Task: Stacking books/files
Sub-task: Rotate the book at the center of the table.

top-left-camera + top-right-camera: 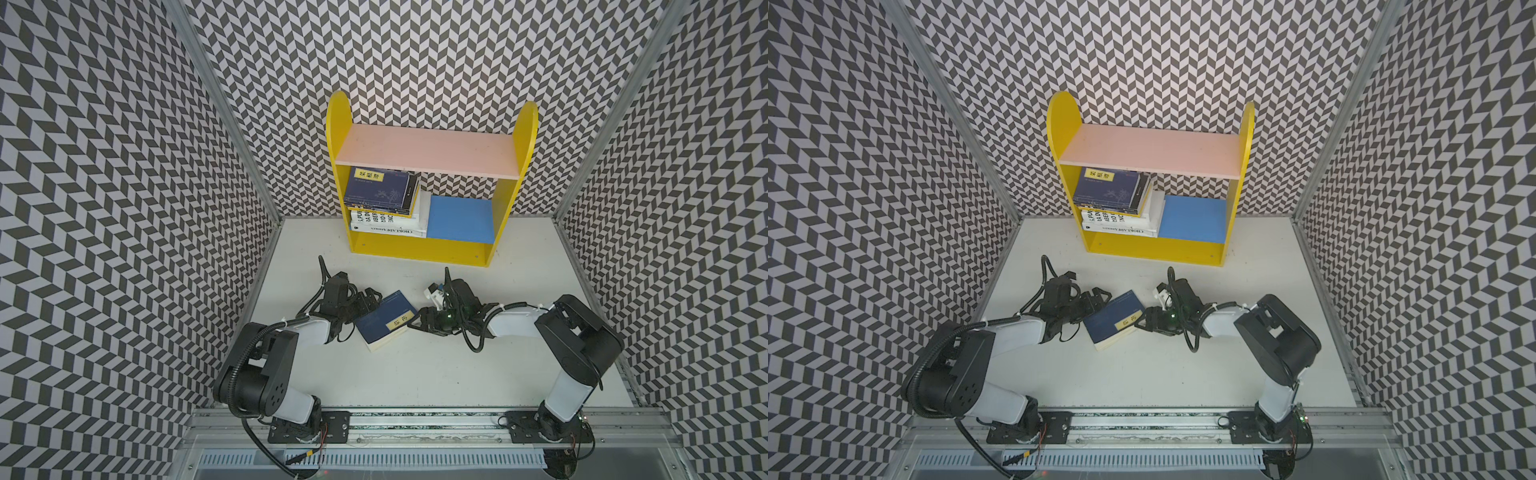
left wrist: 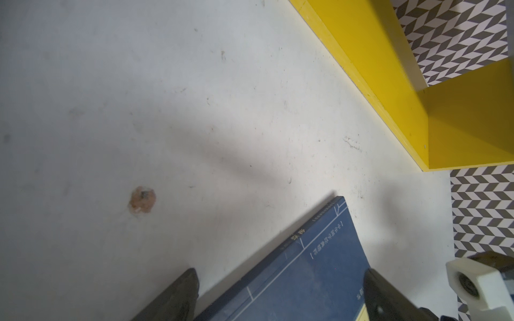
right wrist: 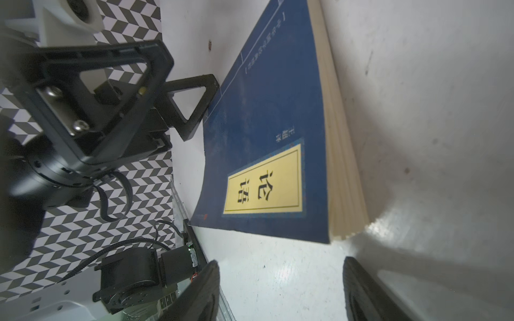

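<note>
A navy book (image 1: pixel 384 320) with a yellow title label lies flat on the table in both top views, angled, between my two grippers. My left gripper (image 2: pixel 281 272) is open; its fingers straddle the book's spine corner, one finger (image 2: pixel 180 291) over bare table, the other over the cover. My right gripper (image 3: pixel 281 262) is open a short way off the book's label end (image 3: pixel 264 183), with only bare table between its fingers. A stack of books (image 1: pixel 380 195) lies in the shelf's lower left: a navy one on top, white ones (image 1: pixel 386 226) beneath.
The yellow shelf (image 1: pixel 419 249) stands at the back of the table, with a pink upper board (image 1: pixel 428 151) and a blue lower board (image 1: pixel 460 220) bare on the right. Patterned walls close in on three sides. A reddish spot (image 2: pixel 141 198) marks the table.
</note>
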### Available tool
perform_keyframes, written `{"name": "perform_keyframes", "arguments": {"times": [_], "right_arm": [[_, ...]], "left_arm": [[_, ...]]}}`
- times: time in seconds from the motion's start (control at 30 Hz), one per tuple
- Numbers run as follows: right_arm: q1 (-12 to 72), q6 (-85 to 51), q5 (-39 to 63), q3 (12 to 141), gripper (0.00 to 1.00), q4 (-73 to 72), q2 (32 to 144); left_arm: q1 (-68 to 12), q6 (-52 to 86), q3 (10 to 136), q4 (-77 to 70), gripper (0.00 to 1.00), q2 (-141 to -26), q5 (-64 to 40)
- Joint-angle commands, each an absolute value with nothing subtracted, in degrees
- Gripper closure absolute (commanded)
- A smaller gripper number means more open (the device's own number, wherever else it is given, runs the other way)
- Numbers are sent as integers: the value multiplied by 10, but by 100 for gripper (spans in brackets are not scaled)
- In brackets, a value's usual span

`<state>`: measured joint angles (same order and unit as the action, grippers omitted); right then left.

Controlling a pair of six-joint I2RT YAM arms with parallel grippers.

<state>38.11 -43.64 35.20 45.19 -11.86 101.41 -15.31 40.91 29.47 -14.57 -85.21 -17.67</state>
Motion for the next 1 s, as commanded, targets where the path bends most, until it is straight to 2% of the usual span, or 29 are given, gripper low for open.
{"name": "perform_keyframes", "arguments": {"times": [0.0,0.23,0.37,0.47,0.73,0.8,0.97], "right_arm": [[375,-443,361,493,32,-166,1042],[306,-401,313,565,31,-128,1066],[272,-375,299,588,31,-104,1054],[274,-347,271,583,32,-78,1032],[325,-259,207,534,35,-31,998],[347,-250,176,531,39,-22,1003],[370,-275,146,509,60,-30,1033]], "left_arm": [[-169,436,265,-126,7,-835,-205],[-245,483,224,-196,7,-760,-301],[-252,465,246,-127,7,-720,-234],[-239,476,241,-116,8,-720,-211],[-234,504,236,-154,12,-804,-262],[-234,508,233,-160,12,-808,-264],[-234,507,232,-165,12,-812,-260]]}}
